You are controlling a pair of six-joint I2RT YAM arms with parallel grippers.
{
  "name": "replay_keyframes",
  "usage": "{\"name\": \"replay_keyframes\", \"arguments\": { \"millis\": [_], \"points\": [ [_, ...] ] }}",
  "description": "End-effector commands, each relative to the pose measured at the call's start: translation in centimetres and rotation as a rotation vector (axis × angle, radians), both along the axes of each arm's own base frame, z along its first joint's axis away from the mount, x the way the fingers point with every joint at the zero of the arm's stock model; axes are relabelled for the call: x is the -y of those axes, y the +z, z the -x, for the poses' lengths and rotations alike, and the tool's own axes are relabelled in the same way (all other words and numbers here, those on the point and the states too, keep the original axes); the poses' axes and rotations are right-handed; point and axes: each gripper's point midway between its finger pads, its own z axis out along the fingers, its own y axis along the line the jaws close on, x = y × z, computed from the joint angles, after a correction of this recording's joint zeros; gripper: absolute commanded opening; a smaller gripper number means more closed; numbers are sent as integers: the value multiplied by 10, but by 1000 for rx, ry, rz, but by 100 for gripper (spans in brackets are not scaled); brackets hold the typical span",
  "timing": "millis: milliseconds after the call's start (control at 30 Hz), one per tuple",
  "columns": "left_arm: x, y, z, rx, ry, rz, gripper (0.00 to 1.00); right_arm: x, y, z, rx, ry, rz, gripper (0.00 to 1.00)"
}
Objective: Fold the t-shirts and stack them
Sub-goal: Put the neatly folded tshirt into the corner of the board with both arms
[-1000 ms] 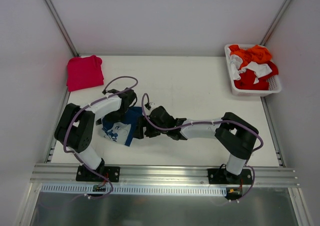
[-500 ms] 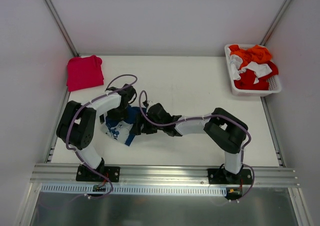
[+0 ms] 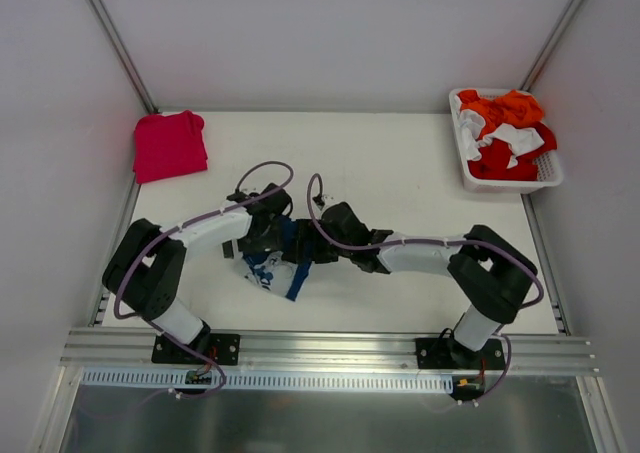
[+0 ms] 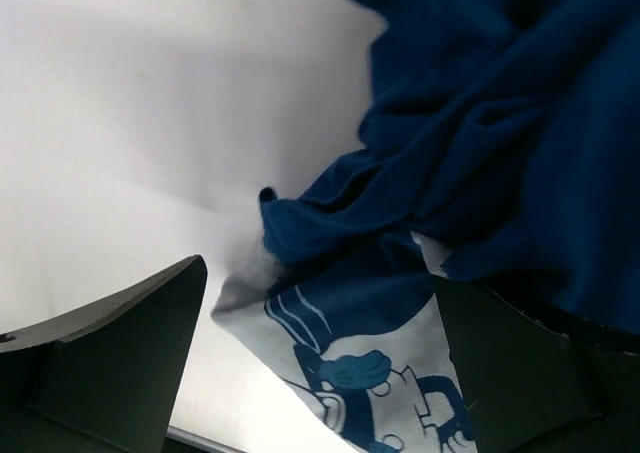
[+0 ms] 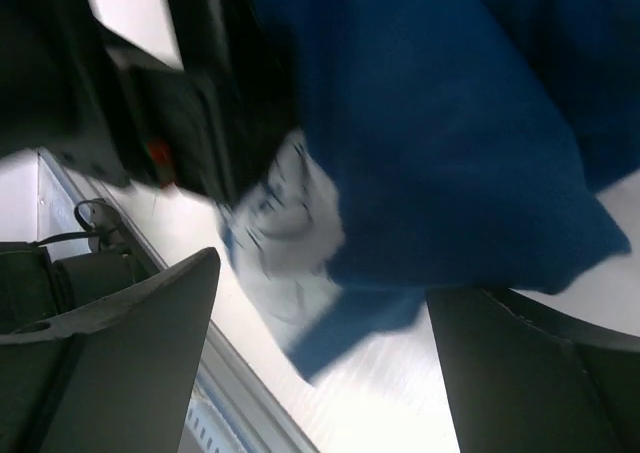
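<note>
Bracketing the navy t-shirt (image 3: 272,266) for a fold

It lies bunched at the near middle of the worktop (image 3: 400,163), so my left hand (image 3: 267,235) and right hand (image 3: 306,248) flank it, both spread wide, gripping nothing. Folded pinkish-red t-shirt (image 3: 170,145) waits far left, likely the stack's base.

Shirt: you see a navy shirt (image 4: 500,123) bunched in folds, filling the upper right of your view.
Print: a white panel with a blue cartoon drawing (image 4: 370,363) spreads out from under the navy folds, low at centre.
Table: white table (image 4: 150,123) shows bare to the upper left.
Claw: your claw (image 4: 318,278) stands wide open, its dark fingers (image 4: 110,363) low at either side, the printed cloth between them.
</note>
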Motion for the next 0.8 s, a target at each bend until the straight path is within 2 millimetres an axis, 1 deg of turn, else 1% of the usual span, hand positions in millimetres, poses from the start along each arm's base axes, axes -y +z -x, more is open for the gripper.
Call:
{"name": "replay_keyframes", "arguments": {
  "millis": [0,33,67,133,167,200,233,267,300,333,367,400,433,467,500,533,633,667,700,767],
  "points": [
    [42,3,27,-6,-27,138,99,15,33,-5,102,-28,13,86],
    [48,7,30,7,-26,161,99,20,35,-5,114,-29,29,86],
    [59,9,36,12,-59,172,99,28,40,-4,123,-42,53,86],
    [66,16,42,41,-61,185,99,40,39,-2,134,-46,97,86],
    [70,18,45,50,-71,190,99,45,47,-2,150,-61,94,87],
    [78,23,51,68,-89,202,99,52,48,-6,168,-85,114,87],
    [79,27,52,91,-94,191,99,60,43,-3,164,-89,141,87],
    [81,32,54,104,-104,187,99,66,48,-4,180,-109,141,87],
    [88,39,59,131,-127,203,98,70,48,-3,184,-117,148,87],
    [90,43,60,149,-133,210,98,77,44,1,179,-119,165,87],
    [89,45,60,169,-133,205,98,81,44,1,179,-128,168,87],
    [90,50,60,192,-139,216,97,83,49,2,189,-136,155,87],
    [88,52,59,201,-142,210,97,92,43,7,171,-137,191,87],
    [82,52,56,220,-144,184,97,96,43,6,175,-151,202,87],
    [79,52,55,226,-164,161,97,99,48,7,182,-159,198,87],
    [76,51,54,227,-166,143,97,104,45,10,173,-164,221,87],
    [71,43,53,206,-170,95,97,110,47,15,175,-171,252,88],
    [72,41,52,200,-172,85,98,110,48,16,183,-171,262,88],
    [70,34,53,180,-170,54,98,109,47,17,182,-167,271,88],
    [70,31,51,170,-164,25,99,107,39,20,172,-156,298,88]
  ]
}}
